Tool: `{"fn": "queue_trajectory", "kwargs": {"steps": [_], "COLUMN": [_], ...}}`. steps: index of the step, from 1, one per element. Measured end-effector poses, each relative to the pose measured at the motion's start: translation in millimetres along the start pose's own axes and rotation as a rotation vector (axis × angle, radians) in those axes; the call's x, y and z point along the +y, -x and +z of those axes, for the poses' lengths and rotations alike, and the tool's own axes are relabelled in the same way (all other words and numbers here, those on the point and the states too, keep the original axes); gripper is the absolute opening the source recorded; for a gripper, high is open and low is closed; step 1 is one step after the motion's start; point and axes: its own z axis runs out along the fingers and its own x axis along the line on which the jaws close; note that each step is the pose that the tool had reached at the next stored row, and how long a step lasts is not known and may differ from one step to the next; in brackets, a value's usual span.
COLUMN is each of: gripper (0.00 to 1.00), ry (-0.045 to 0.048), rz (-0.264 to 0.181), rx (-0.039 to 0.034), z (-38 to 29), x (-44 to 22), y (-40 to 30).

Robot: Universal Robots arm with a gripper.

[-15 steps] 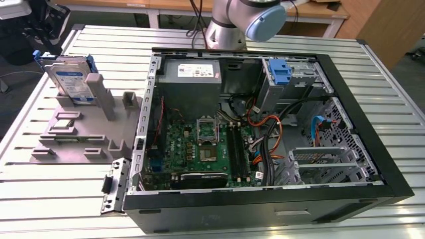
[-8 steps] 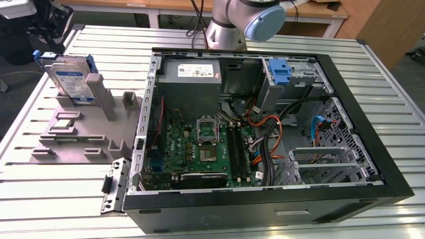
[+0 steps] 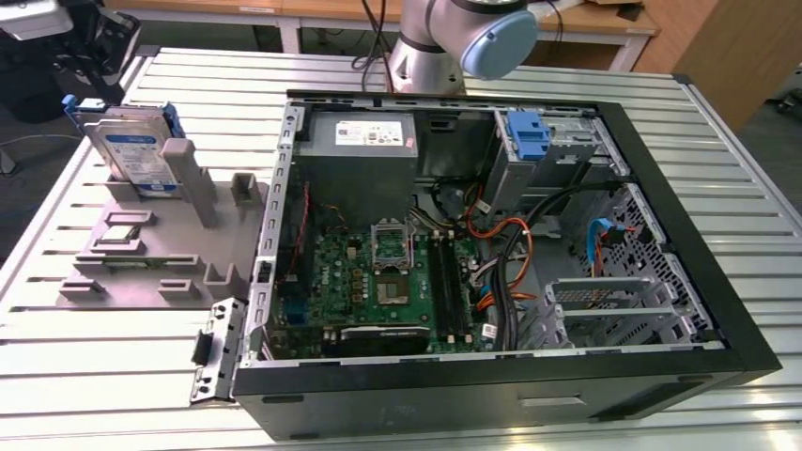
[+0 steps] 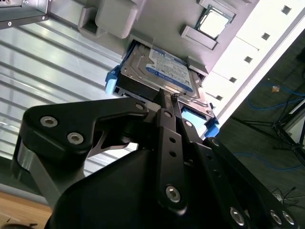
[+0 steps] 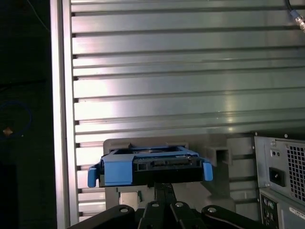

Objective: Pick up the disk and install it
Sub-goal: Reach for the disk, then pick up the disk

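Observation:
The disk (image 3: 131,150) is a silver hard drive with a white-and-blue label in a blue carrier. It stands on edge in a slot of the grey holder (image 3: 150,258) at the exterior view's left, outside the computer. In the second wrist view the disk (image 4: 159,71) lies just beyond my gripper (image 4: 170,96). The two black fingers sit pressed close together, their tips at the drive's near edge, and nothing shows between them. In the first wrist view the disk (image 5: 150,167) appears edge-on as a blue strip, directly past the gripper (image 5: 163,187).
The open computer case (image 3: 739,310) fills the middle and right of the slatted metal table (image 3: 113,376). At the case's far corner is a metal drive cage (image 3: 570,141) with an upright blue bracket (image 3: 529,136). A small chip (image 4: 213,21) rests on the grey holder. The table's edge (image 5: 61,119) runs close beside the disk.

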Motion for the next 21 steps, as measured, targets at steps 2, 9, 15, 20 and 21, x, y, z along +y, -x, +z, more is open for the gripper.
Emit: {"fn": "queue_trajectory", "kwargs": {"steps": [2, 9, 15, 20, 21], "gripper": [0.11, 0.11, 0.11, 0.11, 0.11], "ry": [-0.0026, -0.0127, -0.018, -0.0187, -0.0188], "rz": [0.0, -0.001, -0.001, -0.001, -0.001], "rx": [-0.0003, -0.001, -0.0015, -0.0016, -0.0016], "z": [0.5, 3.2, 3.2, 3.2, 3.2], "x": [2.4, 4.6, 4.6, 4.6, 4.6], "y": [-0.2, -0.5, -0.5, -0.5, -0.5]}}
